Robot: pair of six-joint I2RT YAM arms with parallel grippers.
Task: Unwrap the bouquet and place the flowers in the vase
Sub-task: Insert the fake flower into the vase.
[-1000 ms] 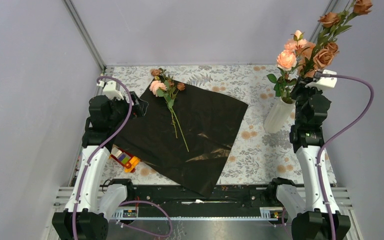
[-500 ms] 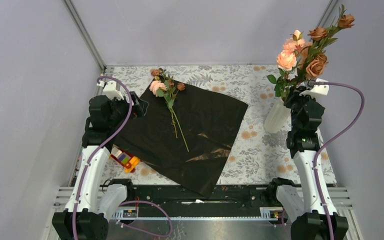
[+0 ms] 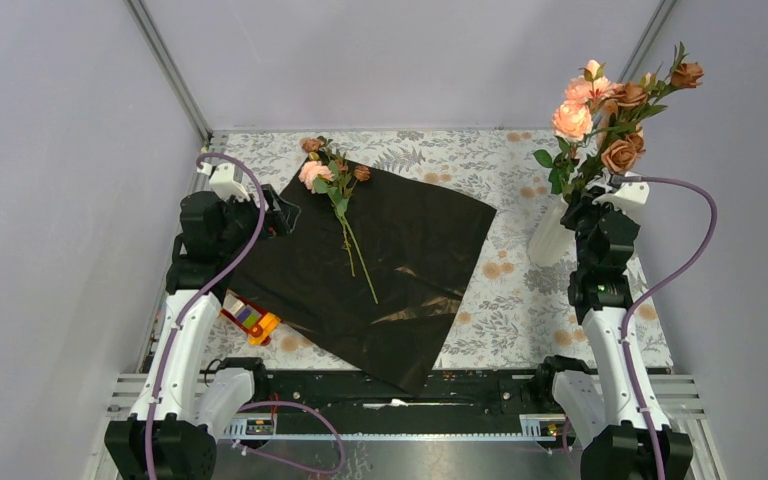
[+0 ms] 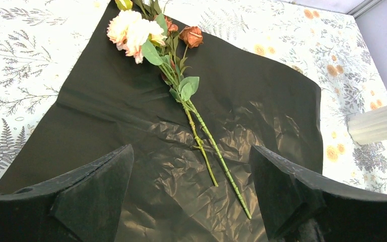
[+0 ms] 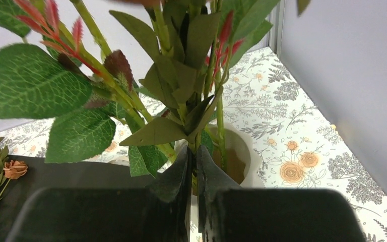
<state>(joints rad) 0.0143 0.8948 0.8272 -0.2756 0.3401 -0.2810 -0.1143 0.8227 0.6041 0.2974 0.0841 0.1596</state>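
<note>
The bouquet lies unwrapped: its black wrapping paper [image 3: 400, 270] is spread flat on the table. On it rest two flowers [image 3: 335, 185], peach and brown blooms at the far end [image 4: 133, 33]. My left gripper [image 3: 275, 215] hovers open at the paper's left edge, with the stems ahead between its fingers [image 4: 191, 151]. The white ribbed vase [image 3: 550, 235] stands at the right with several flowers [image 3: 605, 105] rising from it. My right gripper [image 3: 585, 205] is shut on a green stem [image 5: 195, 132] right over the vase mouth [image 5: 242, 151].
A colourful toy-block car [image 3: 250, 320] sits by the left arm at the paper's near-left edge. Grey walls close in on both sides, the right one just behind the vase. The flowered tablecloth [image 3: 520, 310] shows between paper and vase.
My right gripper has come down and nearer with the stem it holds, so the brown blooms stand lower over the vase. The left arm and the flowers on the paper have not moved.
</note>
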